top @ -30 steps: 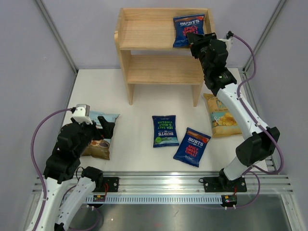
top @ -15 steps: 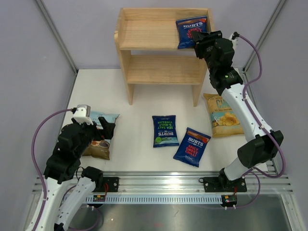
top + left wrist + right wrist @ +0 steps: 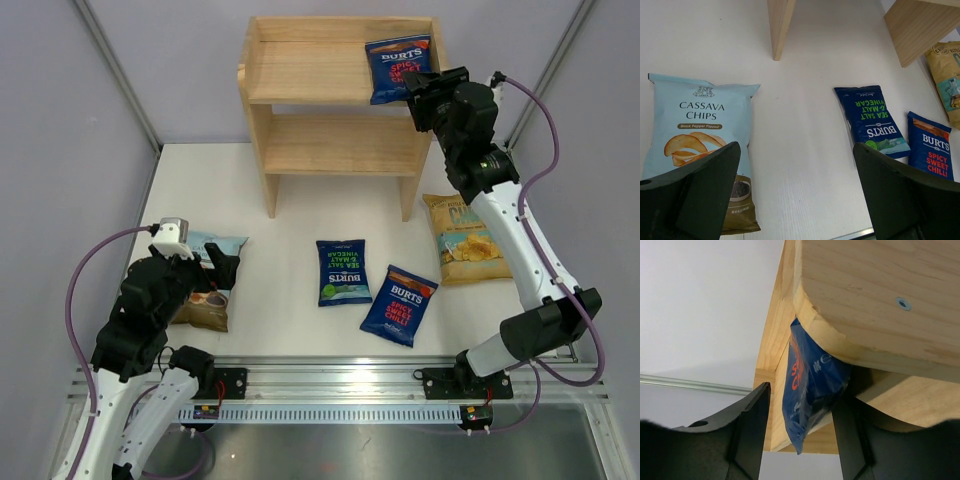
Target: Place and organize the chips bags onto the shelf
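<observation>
The wooden shelf stands at the back of the table. A dark-blue Burts bag with red lettering lies on the right end of its top tier, its lower end hanging over the front edge. My right gripper is at that edge, open. In the right wrist view the bag's corner hangs between the spread fingers, with a gap on the left side. The left gripper is wide open over bare table beside the pale blue cassava bag, holding nothing.
On the table lie a green-label Burts bag, a red-label Burts bag and a yellow bag by the shelf's right leg. The lower shelf tier holds nothing. Grey walls enclose the table.
My right gripper's jaws have spread and let go of the Burts bag, which now rests a little farther right and forward on the top tier. The left arm is still.
</observation>
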### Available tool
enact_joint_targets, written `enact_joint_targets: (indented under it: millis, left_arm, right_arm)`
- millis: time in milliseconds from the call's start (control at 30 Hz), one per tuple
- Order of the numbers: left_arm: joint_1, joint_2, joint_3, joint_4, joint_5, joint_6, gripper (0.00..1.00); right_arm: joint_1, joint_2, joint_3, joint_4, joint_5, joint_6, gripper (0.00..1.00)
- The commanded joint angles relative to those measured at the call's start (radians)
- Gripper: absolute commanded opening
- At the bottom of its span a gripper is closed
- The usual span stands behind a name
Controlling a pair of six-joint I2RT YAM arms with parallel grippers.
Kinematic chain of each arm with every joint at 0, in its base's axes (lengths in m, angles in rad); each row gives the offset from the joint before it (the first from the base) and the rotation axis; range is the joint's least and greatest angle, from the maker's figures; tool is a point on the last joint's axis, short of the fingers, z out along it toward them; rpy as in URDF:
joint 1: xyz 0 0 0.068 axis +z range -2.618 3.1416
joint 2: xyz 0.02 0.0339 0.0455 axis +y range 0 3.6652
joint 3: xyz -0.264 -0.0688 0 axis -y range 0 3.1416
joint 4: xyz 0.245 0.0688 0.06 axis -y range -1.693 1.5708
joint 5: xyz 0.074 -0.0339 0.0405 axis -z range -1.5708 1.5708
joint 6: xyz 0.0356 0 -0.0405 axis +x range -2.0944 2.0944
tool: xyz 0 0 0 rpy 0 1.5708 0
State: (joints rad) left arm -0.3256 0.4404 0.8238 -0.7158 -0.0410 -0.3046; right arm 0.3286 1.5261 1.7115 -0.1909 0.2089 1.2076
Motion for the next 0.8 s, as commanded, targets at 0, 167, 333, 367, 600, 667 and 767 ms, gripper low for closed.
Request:
enact_joint_targets:
  millis: [0,167,333,367,600,667,767]
  left_arm:
    - [-0.004,0.004,0.003,0.042,-0.014,0.022,0.99]
    - [-0.004,0.003,0.003,0.042,-0.013,0.022,0.99]
    - [-0.004,0.001,0.003,0.042,-0.013,0.022,0.99]
    - [-0.004,0.001,0.003,0.042,-0.013,0.022,0.99]
    - [-0.004,0.0,0.0,0.041,-0.016,0.022,0.99]
    - [-0.004,0.001,0.0,0.041,-0.017,0.022,0.99]
    - [-0.004,-0.002,-0.002,0.041,-0.019,0.022,0.99]
  right_arm:
    - [-0.008,-0.049,-0.039,-0.099,0.041,-0.036,0.58]
    - [-0.008,-0.083,-0.105,-0.05,0.03,-0.025,0.43]
    - [-0.008,-0.093,-0.135,-0.001,0.021,0.015,0.26]
    - [-0.008,-0.092,-0.141,0.008,0.023,0.021,0.25]
    - [-0.007,-0.061,-0.145,0.059,0.035,0.108,0.21]
    - [-0.008,-0.049,-0.139,0.065,0.041,0.122,0.2]
    - [-0.008,-0.037,-0.125,0.07,0.052,0.138,0.2]
